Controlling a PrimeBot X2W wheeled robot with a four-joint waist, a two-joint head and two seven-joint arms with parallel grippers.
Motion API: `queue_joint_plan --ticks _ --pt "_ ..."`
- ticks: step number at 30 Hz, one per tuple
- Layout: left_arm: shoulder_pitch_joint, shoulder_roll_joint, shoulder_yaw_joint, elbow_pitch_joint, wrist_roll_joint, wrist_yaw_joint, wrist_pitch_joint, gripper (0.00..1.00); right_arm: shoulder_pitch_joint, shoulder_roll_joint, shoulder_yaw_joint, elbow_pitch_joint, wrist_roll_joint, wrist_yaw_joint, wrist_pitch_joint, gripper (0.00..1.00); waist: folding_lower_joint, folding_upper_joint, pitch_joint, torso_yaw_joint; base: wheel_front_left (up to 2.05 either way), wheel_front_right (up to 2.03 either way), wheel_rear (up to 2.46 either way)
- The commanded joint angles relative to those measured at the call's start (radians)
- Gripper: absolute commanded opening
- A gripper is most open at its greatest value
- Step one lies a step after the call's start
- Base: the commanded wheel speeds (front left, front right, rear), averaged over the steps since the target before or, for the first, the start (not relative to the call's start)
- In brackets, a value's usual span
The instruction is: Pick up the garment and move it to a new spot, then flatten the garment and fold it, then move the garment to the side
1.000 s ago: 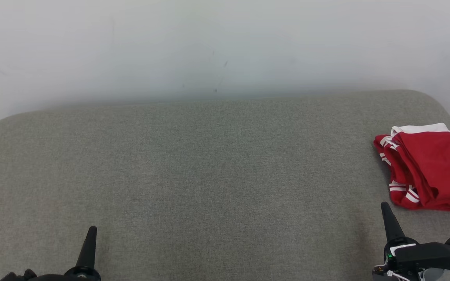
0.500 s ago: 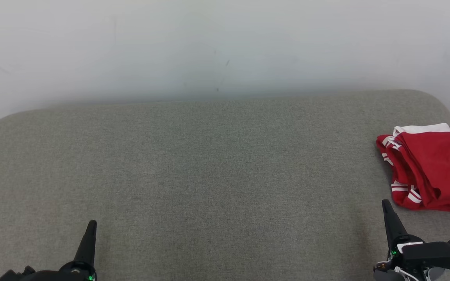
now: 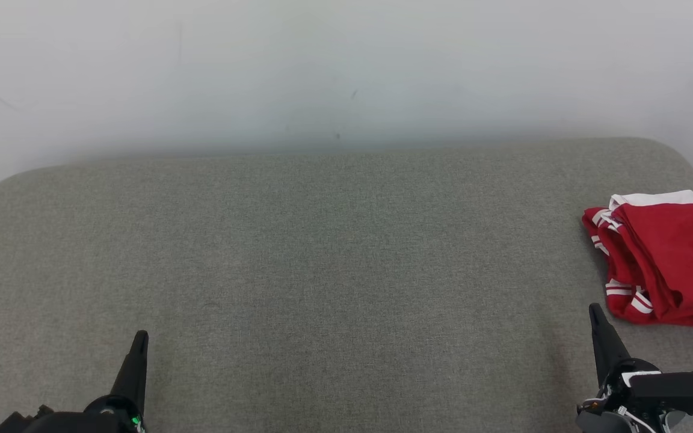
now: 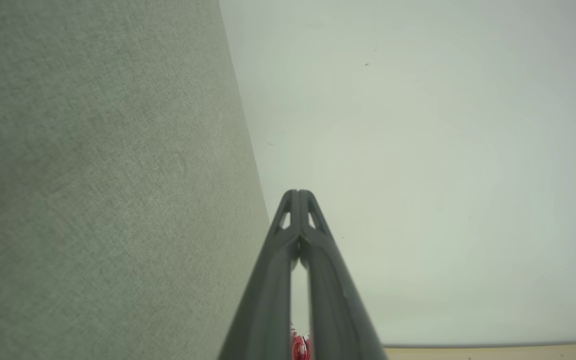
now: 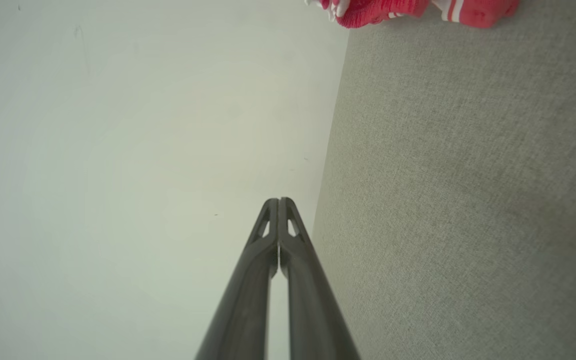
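closest to me, at the near edge of the grey padded top (image 3: 322, 252), my left gripper (image 3: 139, 340) sits toward the left end with its two dark fingers pressed together and nothing between them. my right gripper (image 3: 597, 314) sits toward the right end, likewise clenched and empty, its tip just short of the cloth. just beyond that tip, at the right end of the padded top, lies the red garment (image 3: 665, 258), folded into a compact stack with white stripes along its left side and a white band at its far edge; its right part runs out of the head view. it looks to me like thin sportswear: light, soft and limp, with nothing to break, though i expect the layers to slide and the fold to sag open if i lift the top layer alone. to take it, i'd open the right fingers, slip one under the bunched striped edge nearest them, and pinch through every layer. past the padded top's far edge stands a plain white wall (image 3: 346, 72).
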Motion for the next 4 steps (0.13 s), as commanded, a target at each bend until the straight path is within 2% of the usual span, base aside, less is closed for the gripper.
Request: queue_joint_plan --ticks 1,4 --pt "-0.013 0.006 0.004 -0.005 -0.029 -0.005 0.008 0.00 0.004 0.003 -0.005 -0.009 0.023 -0.002 0.008 0.00 0.0000 -0.0001 0.000 0.001 0.00 0.00 0.00" --pt "-0.015 0.006 0.005 -0.004 -0.040 -0.007 0.011 0.00 0.004 0.004 -0.007 -0.011 0.038 -0.002 0.011 0.00 0.0000 -0.0001 0.001 0.002 0.00 0.00 0.00"
